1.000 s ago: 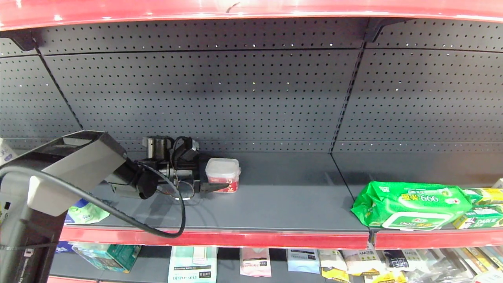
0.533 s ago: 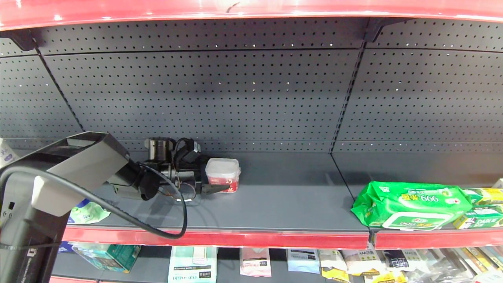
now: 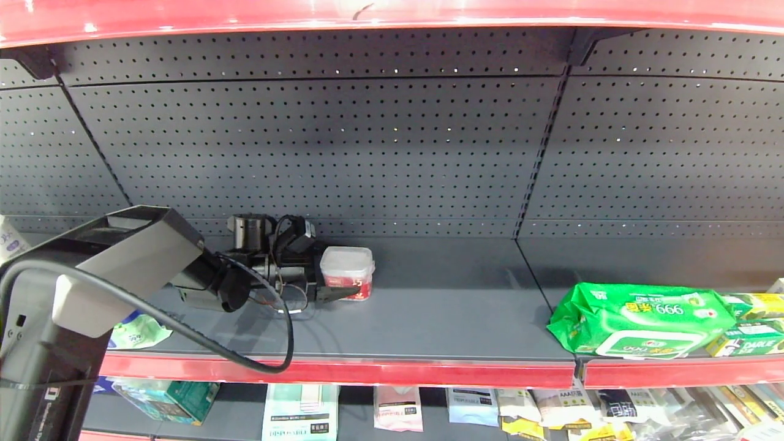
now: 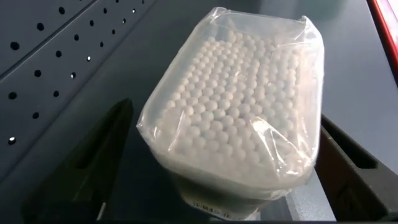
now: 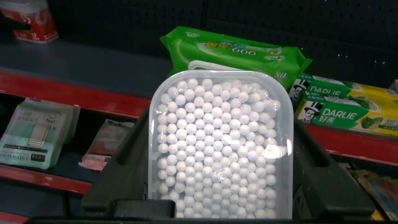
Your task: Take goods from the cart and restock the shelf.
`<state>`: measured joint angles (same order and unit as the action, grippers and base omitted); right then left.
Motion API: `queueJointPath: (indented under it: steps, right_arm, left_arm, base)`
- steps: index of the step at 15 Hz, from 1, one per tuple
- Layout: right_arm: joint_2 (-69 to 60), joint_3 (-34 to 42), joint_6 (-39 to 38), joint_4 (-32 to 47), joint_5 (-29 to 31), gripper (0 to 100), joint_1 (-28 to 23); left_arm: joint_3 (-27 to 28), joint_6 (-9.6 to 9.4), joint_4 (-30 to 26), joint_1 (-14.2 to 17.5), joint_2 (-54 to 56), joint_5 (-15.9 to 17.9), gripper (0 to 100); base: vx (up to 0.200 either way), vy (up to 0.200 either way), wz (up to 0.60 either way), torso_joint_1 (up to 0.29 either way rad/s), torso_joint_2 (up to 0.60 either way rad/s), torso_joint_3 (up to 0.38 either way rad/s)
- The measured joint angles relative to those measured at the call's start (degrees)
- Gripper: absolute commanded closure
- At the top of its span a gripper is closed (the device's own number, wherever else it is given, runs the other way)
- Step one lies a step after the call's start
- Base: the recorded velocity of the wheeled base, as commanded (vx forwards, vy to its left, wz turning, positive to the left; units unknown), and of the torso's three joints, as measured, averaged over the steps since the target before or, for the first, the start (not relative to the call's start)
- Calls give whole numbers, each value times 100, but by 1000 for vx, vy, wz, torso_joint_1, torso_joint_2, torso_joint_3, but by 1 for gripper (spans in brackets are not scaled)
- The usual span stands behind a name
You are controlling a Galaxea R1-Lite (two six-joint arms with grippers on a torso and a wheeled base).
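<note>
Well to the left of the green wipes pack (image 3: pixel 640 318), on the same grey shelf board (image 3: pixel 429 318), the cotton swab box (image 3: pixel 347 269) is standing upright, close to the perforated back panel (image 3: pixel 367 153). The left gripper (image 3: pixel 343 278) is reaching in from the side away from the wipes pack, with the box between its fingers; the nearer finger (image 3: pixel 334 293) is lying low along the box's front. Green and yellow cartons (image 3: pixel 747 331) are lying just beside the wipes pack, on its side away from the box.

From the left wrist, the cotton swab box (image 4: pixel 242 93) is showing its wrapped top, packed with white tips, and is resting on the shelf board (image 4: pixel 348 68). The left gripper (image 4: pixel 224 118) is sitting with one dark finger (image 4: pixel 93 168) on each side of the box. The jaws are standing apart, and no squeeze is showing in the wrap.

From the right wrist, the right gripper (image 5: pixel 222 121) is clamping a second cotton swab box (image 5: pixel 221 162) between its fingers (image 5: pixel 121 165), holding it in the air in front of the wipes pack (image 5: pixel 236 50). The cartons (image 5: pixel 348 109) are lying just beside the wipes pack, and the first cotton swab box (image 5: pixel 28 22) is standing well off to the pack's other side. Flat packets (image 5: pixel 37 137) are lying on the shelf below the wipes pack.
</note>
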<state>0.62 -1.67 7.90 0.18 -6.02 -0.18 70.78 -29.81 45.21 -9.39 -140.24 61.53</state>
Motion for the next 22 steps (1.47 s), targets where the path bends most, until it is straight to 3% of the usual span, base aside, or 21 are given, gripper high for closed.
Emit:
queueJointPath:
  steps: [22]
  right_arm:
    - [0,0,-2,0,-2,100,0]
  left_arm:
    - [33,55,-9,-124,-67,-134,0]
  base:
    - [0,0,0,0,0,0]
